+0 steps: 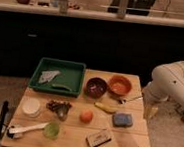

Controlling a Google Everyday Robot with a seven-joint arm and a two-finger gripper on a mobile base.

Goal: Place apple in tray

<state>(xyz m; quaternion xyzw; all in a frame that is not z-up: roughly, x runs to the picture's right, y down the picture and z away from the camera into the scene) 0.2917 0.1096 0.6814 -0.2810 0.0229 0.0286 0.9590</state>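
Must reach inward from gripper (150,111) beside table (127,143) edge to apple (85,116) mid-table; gripper is open

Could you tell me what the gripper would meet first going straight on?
The gripper hangs pointing down at the table's right edge; likely that edge first, though depth is unclear.

One apple (85,116) at centre frame; one tray (71,74) upper left; two bowls, the dark red bowl (96,86) and the orange bowl (120,84); one banana (106,108); one blue sponge (122,119); one green cup (52,129). One gripper (150,111) hangs at right.
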